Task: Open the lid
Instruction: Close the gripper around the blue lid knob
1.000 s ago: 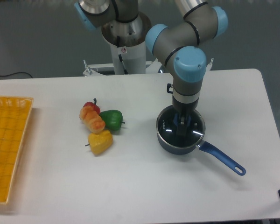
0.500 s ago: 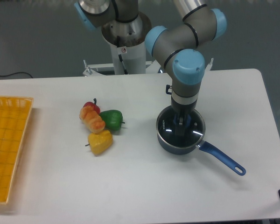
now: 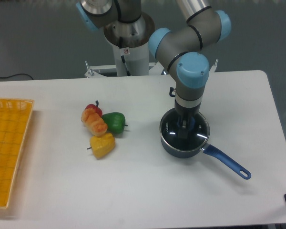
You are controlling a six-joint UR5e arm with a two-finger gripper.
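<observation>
The lid (image 3: 174, 134) is a clear glass disc with a thin silver rim. It lies flat on the dark blue saucepan (image 3: 181, 150) at the right middle of the table. My gripper (image 3: 184, 128) points straight down onto the lid's centre. Its two dark fingers (image 3: 180, 125) stand on either side of the blue knob (image 3: 184, 125) and are open. The wrist hides most of the knob. The saucepan's long blue handle (image 3: 227, 162) points to the front right.
A red pepper (image 3: 92, 108), an orange bread-like piece (image 3: 95, 121), a green pepper (image 3: 114, 122) and a yellow pepper (image 3: 102, 145) lie in a cluster left of the pan. A yellow basket (image 3: 9, 148) stands at the left edge. The arm's base (image 3: 128, 43) is at the back.
The wrist has hardly moved over the lid and the fingers are still open around the knob. The lid and saucepan have not moved.
</observation>
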